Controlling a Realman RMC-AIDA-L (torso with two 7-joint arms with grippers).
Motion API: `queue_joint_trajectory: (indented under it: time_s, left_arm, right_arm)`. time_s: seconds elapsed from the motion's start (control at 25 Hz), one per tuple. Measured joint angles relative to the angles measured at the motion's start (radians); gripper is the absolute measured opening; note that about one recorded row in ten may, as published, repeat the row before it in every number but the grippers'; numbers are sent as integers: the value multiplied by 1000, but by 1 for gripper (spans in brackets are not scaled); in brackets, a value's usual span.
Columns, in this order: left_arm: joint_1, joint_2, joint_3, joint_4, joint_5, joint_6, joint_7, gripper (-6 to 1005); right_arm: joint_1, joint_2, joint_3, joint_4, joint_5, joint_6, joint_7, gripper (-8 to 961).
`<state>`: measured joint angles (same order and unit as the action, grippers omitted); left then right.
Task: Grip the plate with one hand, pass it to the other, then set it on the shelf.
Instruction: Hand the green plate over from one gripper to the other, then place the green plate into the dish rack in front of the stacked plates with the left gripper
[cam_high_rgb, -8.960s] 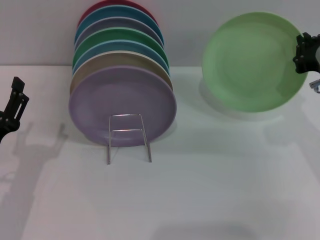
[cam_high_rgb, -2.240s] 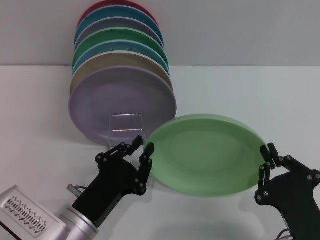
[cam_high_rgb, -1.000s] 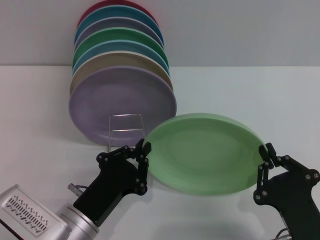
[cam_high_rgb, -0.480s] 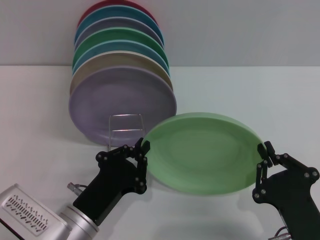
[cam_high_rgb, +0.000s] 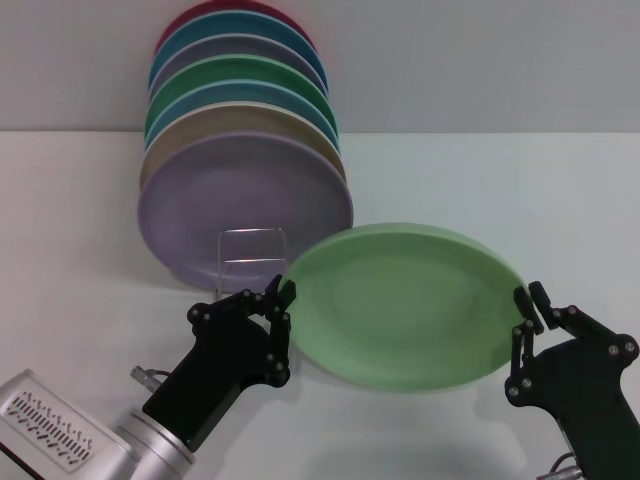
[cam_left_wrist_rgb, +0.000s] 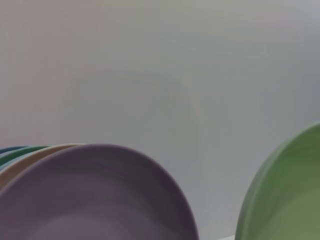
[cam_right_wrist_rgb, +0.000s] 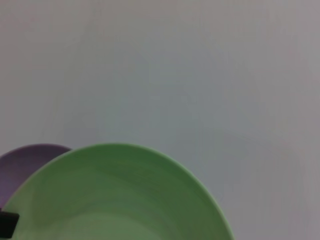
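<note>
Where the white table (cam_high_rgb: 480, 180) meets a plain pale grey wall (cam_high_rgb: 480, 60), we log a bare, matte surface with soft shadows and no legible writing, label or brand on anything in view.

Item one: the shelf (cam_high_rgb: 256, 270), a thin silver wire rack, one only, its looped front upright before the stack.

Item two: seven plates standing on edge in it, front to back lilac (cam_high_rgb: 245, 210), tan, blue, dark green, grey-lilac, teal, red.

Item three: the plate (cam_high_rgb: 405, 303), pale mint green, one only, held in the air nearly upright, in front of and to the right of the rack, between both arms.

Item four: two black grippers. The left gripper (cam_high_rgb: 280, 305) has its jaws clamped on the plate's left rim. The right gripper (cam_high_rgb: 526, 312) sits at the plate's right rim, jaws closed on the edge.
</note>
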<state>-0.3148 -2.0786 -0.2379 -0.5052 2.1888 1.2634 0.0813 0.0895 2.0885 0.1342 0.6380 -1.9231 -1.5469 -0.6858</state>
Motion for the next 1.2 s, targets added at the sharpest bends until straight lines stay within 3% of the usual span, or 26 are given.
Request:
queue_joint_trajectory:
  time_s: [0.16,0.64,0.96,1.2]
  left_arm:
    - [6,0,0,0,-2,2,5,34]
    - [30,4,-27,-12,-1,29,19,35]
    - [75,14,-50,9,2,229,-20,33]
    - [87,14,-154,43,1,335,-37,35]
  right_arm:
    - [0,-3,-11,0,-7,-13,-2,38]
    - [-6,-7,-108,-31,-10,-150,-1,349]
    - [4,-3,-142,-73,-3,-109,3,343]
    - [15,-5,-110,-91,0,-62,3,342]
